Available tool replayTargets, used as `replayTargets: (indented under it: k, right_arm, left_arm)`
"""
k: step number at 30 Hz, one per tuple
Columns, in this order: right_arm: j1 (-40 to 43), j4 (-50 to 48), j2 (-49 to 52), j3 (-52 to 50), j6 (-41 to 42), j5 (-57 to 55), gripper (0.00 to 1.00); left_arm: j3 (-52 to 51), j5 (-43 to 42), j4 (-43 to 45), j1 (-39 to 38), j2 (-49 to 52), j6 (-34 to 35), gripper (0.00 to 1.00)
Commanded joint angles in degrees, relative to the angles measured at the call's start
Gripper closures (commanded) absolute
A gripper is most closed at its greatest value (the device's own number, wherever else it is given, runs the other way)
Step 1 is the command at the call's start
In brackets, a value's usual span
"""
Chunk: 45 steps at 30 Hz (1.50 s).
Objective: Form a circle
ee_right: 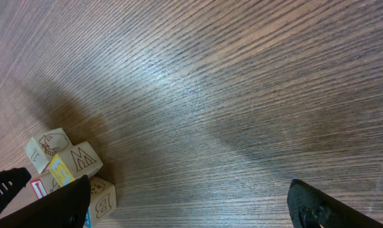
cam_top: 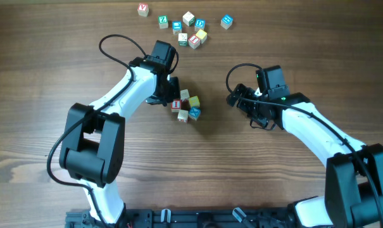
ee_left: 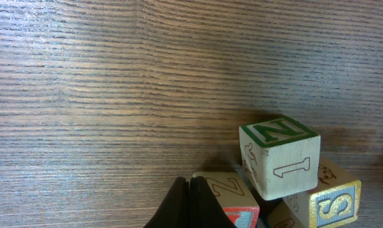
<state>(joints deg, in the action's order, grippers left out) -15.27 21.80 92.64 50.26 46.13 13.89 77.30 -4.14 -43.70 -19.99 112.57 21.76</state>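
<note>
Looking out from the bench's (cam_top: 39, 76) near edge, you see your left gripper (cam_top: 171, 98) clenched on nothing, just beside the circle (cam_top: 186, 106) at mid-bench. Your right gripper (cam_top: 245, 104) stands released, apart from it. Loose cubes (cam_top: 188, 28) scatter along the far edge.

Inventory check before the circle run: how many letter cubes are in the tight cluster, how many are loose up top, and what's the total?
Clustered cubes: 5
Loose cubes: 9
Total: 14
</note>
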Motion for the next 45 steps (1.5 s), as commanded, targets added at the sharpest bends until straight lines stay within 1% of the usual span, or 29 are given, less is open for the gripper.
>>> replayTargets:
  k: [1, 7, 11, 13, 22, 25, 37, 40, 45]
  right_arm:
    - [-0.1, -0.1, -1.0, 0.0, -1.0, -0.8, 0.01]
    - [-0.1, -0.1, -1.0, 0.0, -1.0, -0.8, 0.00]
    - [-0.1, -0.2, -1.0, 0.0, -1.0, -0.8, 0.00]
    - [-0.1, -0.1, -1.0, 0.0, -1.0, -0.8, 0.00]
    - [-0.1, -0.2, -1.0, 0.0, -1.0, -0.8, 0.00]
    - [-0.1, -0.2, -1.0, 0.0, -1.0, -0.8, 0.00]
    - [-0.1, -0.2, -1.0, 0.0, -1.0, -0.8, 0.00]
    - [-0.1, -0.2, -1.0, 0.0, -1.0, -0.8, 0.00]
    - [-0.1, -0.2, -1.0, 0.0, -1.0, -0.8, 0.00]
  left_arm:
    - [-0.6, 0.9, -0.6, -0.2, 0.4, -0.3, 0.96]
    - [-0.6, 0.8, -2.2, -0.2, 0.4, -0.3, 0.96]
    - [-0.6, -1.2, -2.2, -0.2, 0.4, -0.6, 0.96]
    - [-0.6, -1.2, -2.2, -0.2, 0.4, -1.9, 0.96]
    - [-0.6, -1.2, -2.4, -0.2, 0.4, -2.1, 0.96]
    - [-0.6, -1.2, -3.3, -0.2, 0.4, -3.5, 0.96]
    - [-0.6, -1.5, -2.9, -0.2, 0.4, -3.6, 0.96]
    - [-0.6, -3.6, -2.9, -0.2, 0.4, -6.6, 0.96]
    - [-0.6, -3.8, -2.9, -0.2, 0.4, -6.6, 0.96]
